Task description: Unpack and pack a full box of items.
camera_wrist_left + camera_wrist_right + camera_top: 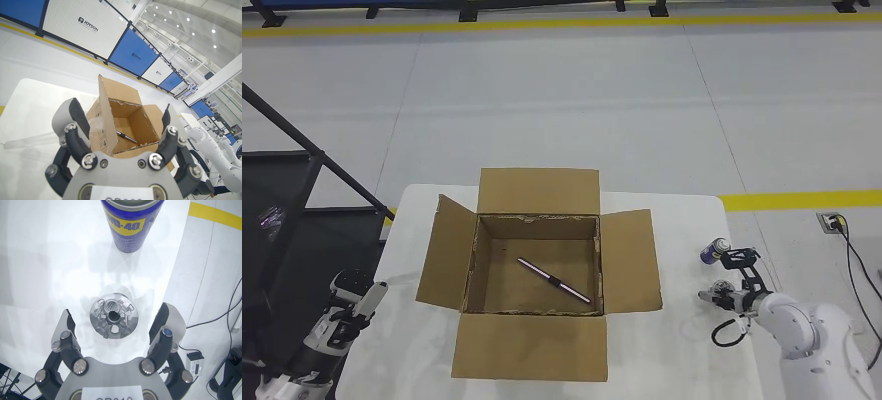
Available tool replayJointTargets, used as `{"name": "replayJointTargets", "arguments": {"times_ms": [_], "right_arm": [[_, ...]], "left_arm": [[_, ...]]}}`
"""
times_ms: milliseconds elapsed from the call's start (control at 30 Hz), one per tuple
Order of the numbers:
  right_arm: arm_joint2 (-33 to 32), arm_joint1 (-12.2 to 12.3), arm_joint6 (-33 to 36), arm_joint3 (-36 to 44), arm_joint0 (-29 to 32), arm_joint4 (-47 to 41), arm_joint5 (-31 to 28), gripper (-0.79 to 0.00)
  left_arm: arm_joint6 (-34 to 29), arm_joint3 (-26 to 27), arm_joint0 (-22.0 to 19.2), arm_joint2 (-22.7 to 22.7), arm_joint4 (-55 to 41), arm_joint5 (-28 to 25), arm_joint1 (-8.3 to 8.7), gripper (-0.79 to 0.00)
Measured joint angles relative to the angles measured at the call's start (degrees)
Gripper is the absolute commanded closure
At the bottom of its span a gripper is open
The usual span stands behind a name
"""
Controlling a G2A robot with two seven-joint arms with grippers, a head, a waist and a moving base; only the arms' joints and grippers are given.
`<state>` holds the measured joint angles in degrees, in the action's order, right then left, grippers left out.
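Observation:
An open cardboard box point(532, 270) stands mid-table with all flaps folded out. A thin dark rod point(554, 279) lies slanted on its floor, and the left wrist view shows the same rod point(126, 136) inside the box point(105, 113). My left gripper point(122, 109) is open and holds nothing; it hangs off the table's left side point(360, 300), facing the box. My right gripper point(115, 315) is open near the table's right edge point(728, 281). A round metal gear-like part point(113, 318) rests on the table between its fingers, touching neither. A blue spray can point(128, 224) stands upright just beyond it point(714, 249).
The white table point(682, 340) has free room in front of and to the right of the box. Its rounded right edge runs close to my right gripper. Crumpled clear plastic point(95, 123) clings to the box's outer wall. Cables lie on the floor point(223, 317) beside the table.

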<state>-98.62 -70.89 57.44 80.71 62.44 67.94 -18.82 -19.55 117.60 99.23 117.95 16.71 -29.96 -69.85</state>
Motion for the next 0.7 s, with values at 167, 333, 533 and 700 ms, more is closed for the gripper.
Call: {"name": "replayJointTargets", "arguments": {"times_ms": [167, 333, 533, 700], "right_arm": [[0.22, 0.38, -0.95, -0.65, 0.09, -0.69, 0.03, 0.000], [-0.17, 0.81, -2.25, 0.13, 0.59, -1.60, -0.02, 0.000], [-2.71, 1.53, -2.28, 9.95, 4.41, -4.71, -1.95, 0.000], [-5.76, 2.13, -0.21, 25.12, 9.18, -8.51, -3.65, 0.000]], "left_arm": [[0.00, 0.00, 0.00, 0.00, 0.00, 0.00, 0.00, -0.785], [0.00, 0.00, 0.00, 0.00, 0.00, 0.00, 0.00, -0.785], [0.00, 0.00, 0.00, 0.00, 0.00, 0.00, 0.00, -0.785], [0.00, 0.00, 0.00, 0.00, 0.00, 0.00, 0.00, -0.785]]}}
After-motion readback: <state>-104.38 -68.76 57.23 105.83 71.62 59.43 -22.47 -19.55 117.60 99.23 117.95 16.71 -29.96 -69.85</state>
